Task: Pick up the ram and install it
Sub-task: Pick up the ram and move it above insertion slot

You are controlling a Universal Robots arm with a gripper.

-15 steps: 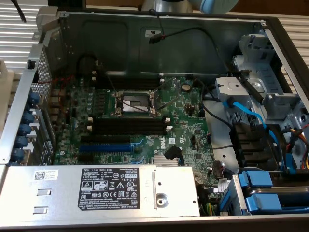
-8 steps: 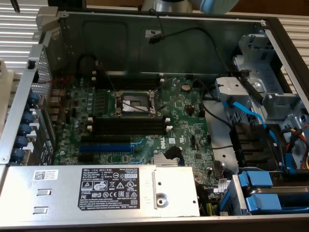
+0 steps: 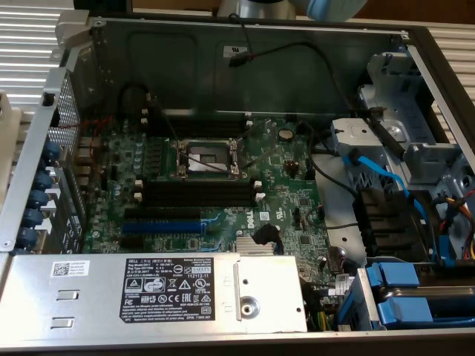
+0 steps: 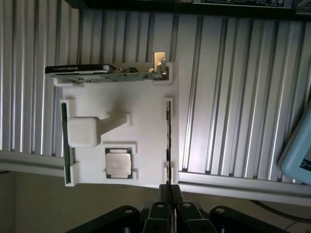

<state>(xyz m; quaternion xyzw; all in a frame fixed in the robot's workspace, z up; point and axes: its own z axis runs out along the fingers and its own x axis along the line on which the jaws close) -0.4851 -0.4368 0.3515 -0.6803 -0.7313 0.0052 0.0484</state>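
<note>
The ram (image 4: 168,131) is a thin dark stick held on edge above the side slot of a white holder (image 4: 146,111). My gripper (image 4: 168,190) is at the stick's near end, its two fingers shut on that edge. The stick is out of its slot. A second similar stick (image 4: 64,141) stands along the holder's opposite side. In the exterior view the open computer case shows the green motherboard (image 3: 282,178) with long black slots (image 3: 199,194) that have white end clips, all without sticks.
The holder also carries a processor chip (image 4: 119,161), a white block (image 4: 85,131) and a card (image 4: 107,72) on edge. It rests on ribbed aluminium rails (image 4: 233,97). In the case are a CPU socket (image 3: 206,157), a blue slot (image 3: 162,222), a power supply (image 3: 148,289) and cables (image 3: 378,174).
</note>
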